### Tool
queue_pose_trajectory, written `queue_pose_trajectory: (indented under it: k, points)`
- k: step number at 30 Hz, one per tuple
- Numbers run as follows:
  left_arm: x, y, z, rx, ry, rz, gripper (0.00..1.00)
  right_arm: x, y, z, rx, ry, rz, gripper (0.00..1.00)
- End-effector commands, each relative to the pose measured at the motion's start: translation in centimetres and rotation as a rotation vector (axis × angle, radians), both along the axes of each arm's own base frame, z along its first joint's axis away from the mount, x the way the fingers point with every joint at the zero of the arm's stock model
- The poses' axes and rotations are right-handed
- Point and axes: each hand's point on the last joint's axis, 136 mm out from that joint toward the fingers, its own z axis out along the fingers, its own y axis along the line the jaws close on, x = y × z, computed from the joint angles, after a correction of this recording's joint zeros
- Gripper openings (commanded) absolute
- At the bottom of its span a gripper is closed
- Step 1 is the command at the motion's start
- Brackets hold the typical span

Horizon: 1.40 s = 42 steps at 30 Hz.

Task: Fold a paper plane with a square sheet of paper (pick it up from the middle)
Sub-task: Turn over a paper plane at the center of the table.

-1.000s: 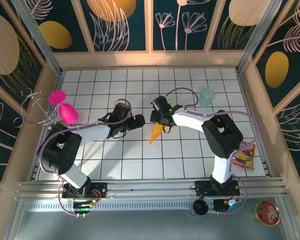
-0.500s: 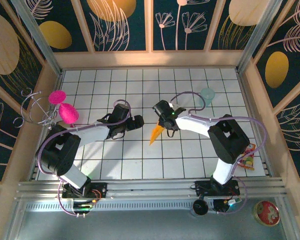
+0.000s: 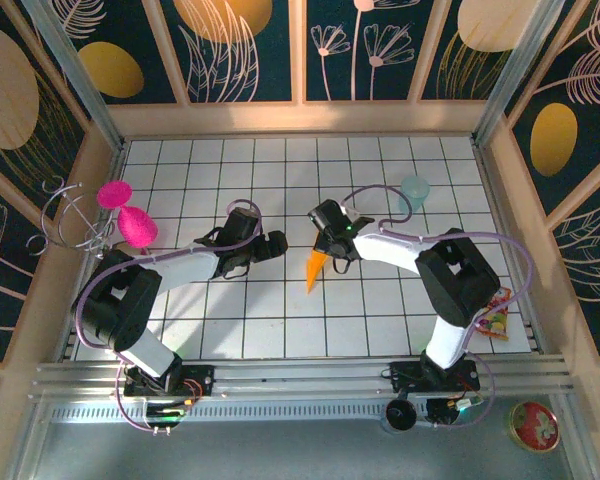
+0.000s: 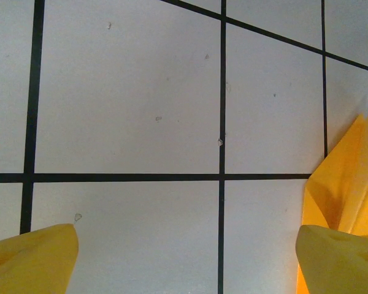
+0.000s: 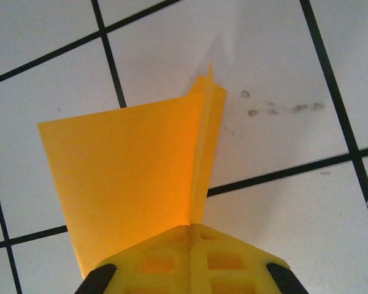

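Note:
The orange-yellow square sheet of paper (image 3: 316, 268) is folded along a centre crease into a narrow, pointed paper plane shape, with its tip towards the near side of the table. My right gripper (image 3: 326, 249) is shut on its upper end. In the right wrist view the yellow jaws (image 5: 190, 228) meet on the crease, and the folded paper (image 5: 129, 171) fans out above them over the grid. My left gripper (image 3: 280, 243) is just left of the paper and open. Its yellow fingertips (image 4: 34, 257) stand wide apart over bare tiles, and the paper's edge (image 4: 346, 177) shows beside the right one.
A pale teal cup (image 3: 415, 192) stands at the back right. A pink object (image 3: 130, 222) and a wire frame (image 3: 65, 215) sit at the left wall. A snack packet (image 3: 492, 315) lies at the right edge, beside the right arm's base.
My right gripper has closed on the folded paper, and the paper's tip has shifted slightly right. The left arm has hardly moved.

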Motion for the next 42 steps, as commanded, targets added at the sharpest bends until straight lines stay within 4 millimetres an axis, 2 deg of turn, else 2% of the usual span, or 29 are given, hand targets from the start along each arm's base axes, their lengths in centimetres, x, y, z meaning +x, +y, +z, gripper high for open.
queue_pose_trajectory:
  k: [1, 8, 12, 16, 22, 26, 29, 35, 40, 42]
  points:
    - [0.5, 0.9, 0.7, 0.007, -0.011, 0.037, 0.92, 0.9, 0.6, 2.1, 0.047, -0.069, 0.041, 0.01]
    - [0.9, 2.3, 2.7, -0.108, -0.064, 0.113, 0.91, 2.4, 6.9, 9.2, 0.334, -0.288, 0.378, 0.00]
    - [0.8, 3.7, 3.8, -0.116, -0.098, 0.171, 0.92, 2.9, 8.9, 10.4, 0.544, -0.288, 0.467, 0.00]
    - [0.3, 4.1, 4.1, -0.134, -0.103, 0.184, 0.91, 2.8, 9.4, 8.7, 0.692, -0.231, 0.480, 0.00]
    - [-0.3, 1.7, 3.6, -0.211, -0.050, 0.080, 0.82, 1.9, 8.1, 4.1, 0.752, -0.131, 0.423, 0.00]
    - [-0.3, 0.0, 3.0, -0.264, -0.004, 0.028, 0.75, 2.1, 5.5, 1.6, 0.686, -0.105, 0.354, 0.00]
    - [-0.4, -1.1, 2.5, -0.305, 0.024, 0.008, 0.69, 2.0, 4.4, 0.7, 0.645, -0.099, 0.332, 0.00]
    - [-0.7, -4.0, 1.3, -0.329, 0.085, -0.047, 0.59, 1.5, 3.4, -0.4, 0.617, -0.076, 0.314, 0.00]
    - [-0.4, -5.8, 0.8, -0.332, 0.114, -0.082, 0.51, 1.5, 3.3, -0.4, 0.611, -0.080, 0.315, 0.01]
    - [-0.2, -5.9, -0.2, -0.316, 0.137, -0.078, 0.46, 1.5, 3.2, -0.3, 0.610, -0.083, 0.317, 0.01]
